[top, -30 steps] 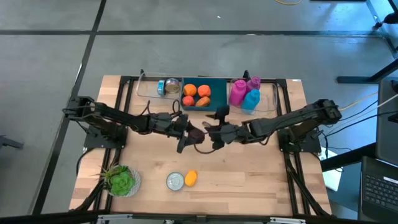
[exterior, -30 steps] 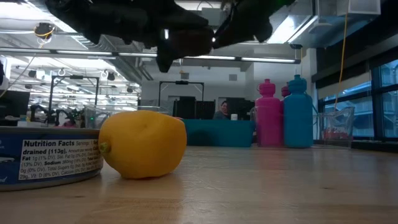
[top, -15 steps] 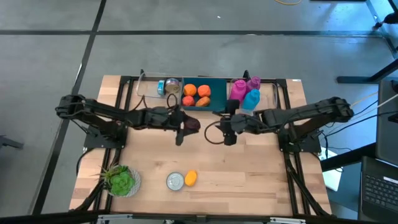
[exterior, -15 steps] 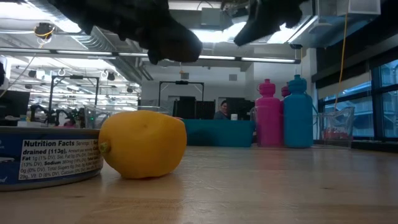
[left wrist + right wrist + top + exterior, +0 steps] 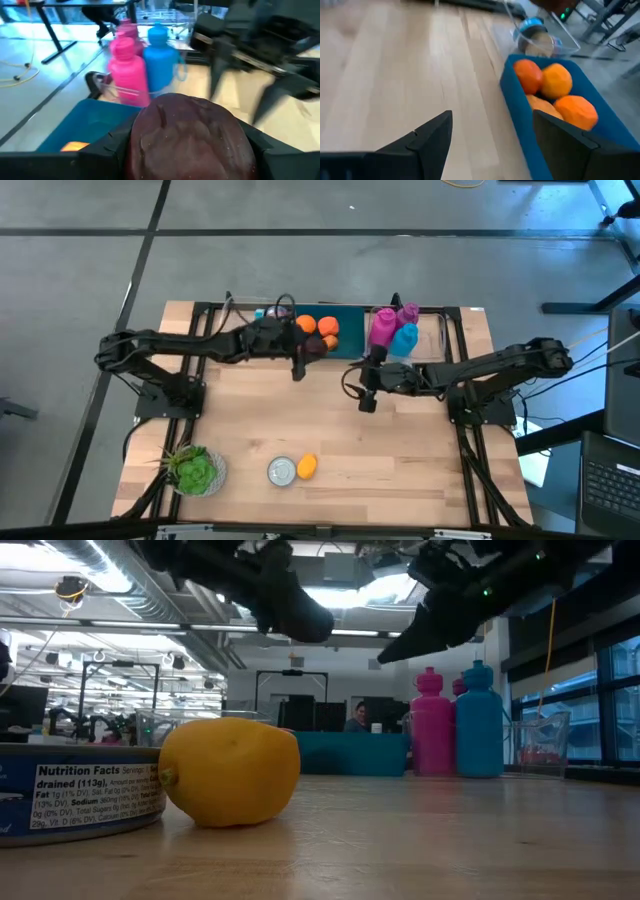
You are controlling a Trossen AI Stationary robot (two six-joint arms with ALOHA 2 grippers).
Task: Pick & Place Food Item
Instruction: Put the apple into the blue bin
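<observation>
Fingers of the left gripper [image 5: 312, 352] pinch a dark maroon food item [image 5: 189, 135] above the teal bin's [image 5: 349, 330] front edge, at twelve o'clock on the table [image 5: 400, 450]. Oranges [image 5: 317, 326] lie inside the bin. At four o'clock from it, the right gripper [image 5: 366, 383] hangs spread, empty.

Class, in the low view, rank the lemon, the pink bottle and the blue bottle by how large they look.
1. lemon, largest, though it sits nearest the camera, so its true rank is unsure.
2. pink bottle and blue bottle look about alike, farther back.
</observation>
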